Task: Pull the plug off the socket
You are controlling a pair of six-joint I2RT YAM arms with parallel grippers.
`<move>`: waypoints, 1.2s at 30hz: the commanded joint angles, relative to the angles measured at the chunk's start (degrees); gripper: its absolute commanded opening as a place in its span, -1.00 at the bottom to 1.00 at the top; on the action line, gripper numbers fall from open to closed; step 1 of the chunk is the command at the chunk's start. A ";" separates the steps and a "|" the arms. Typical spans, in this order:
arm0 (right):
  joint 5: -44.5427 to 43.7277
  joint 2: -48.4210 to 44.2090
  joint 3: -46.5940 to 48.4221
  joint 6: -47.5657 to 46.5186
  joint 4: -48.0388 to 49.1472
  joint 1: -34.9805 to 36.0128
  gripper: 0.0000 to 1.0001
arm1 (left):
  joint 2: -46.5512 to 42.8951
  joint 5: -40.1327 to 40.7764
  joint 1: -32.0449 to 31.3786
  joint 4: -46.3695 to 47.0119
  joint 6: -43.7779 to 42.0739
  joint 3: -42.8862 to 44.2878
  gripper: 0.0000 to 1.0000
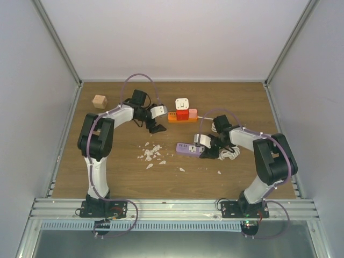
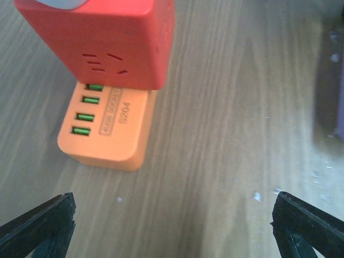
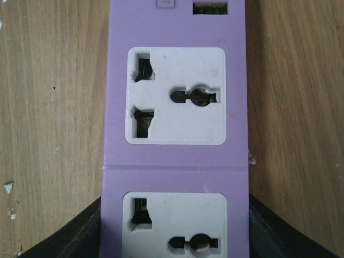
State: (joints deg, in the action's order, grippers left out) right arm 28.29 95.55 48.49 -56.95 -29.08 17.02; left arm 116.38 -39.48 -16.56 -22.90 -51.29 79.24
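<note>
The short orange socket strip [image 1: 173, 116] lies at the back middle of the table, and its red part [image 1: 187, 114] stands higher than the orange body. The white plug [image 1: 182, 103] shows just above the red part; whether it sits in it I cannot tell. In the left wrist view the orange end [image 2: 107, 134] with green USB ports lies ahead, under the red block [image 2: 102, 43]. My left gripper [image 1: 156, 127] [image 2: 172, 231] is open just short of that end, holding nothing. My right gripper [image 1: 207, 151] [image 3: 174, 242] is shut on the purple power strip [image 1: 189, 148] [image 3: 174, 80].
A tan cube [image 1: 99, 101] sits at the back left. White scraps [image 1: 152, 153] are scattered in the middle of the wooden table. A white cable [image 1: 231, 153] is coiled by the right gripper. Grey walls close in the left, right and back.
</note>
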 commanded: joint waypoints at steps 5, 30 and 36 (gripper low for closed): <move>-0.13 -2.34 -1.86 -1.37 -2.16 -2.10 -0.09 | 7.24 3.43 -2.12 2.36 -4.99 8.10 0.98; -0.74 -2.79 -1.72 -4.21 -3.46 -8.94 -0.09 | 13.90 3.93 -4.10 0.99 -5.12 14.12 0.38; -1.11 -1.50 -0.66 -4.68 -3.62 -11.39 -0.09 | 11.40 5.40 -4.02 3.71 -4.30 9.91 0.07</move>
State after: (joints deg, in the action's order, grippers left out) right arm 28.42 93.54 46.83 -60.66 -31.68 7.75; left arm 129.80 -34.41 -20.32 -20.67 -55.99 92.33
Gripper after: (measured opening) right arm 0.525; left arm 0.568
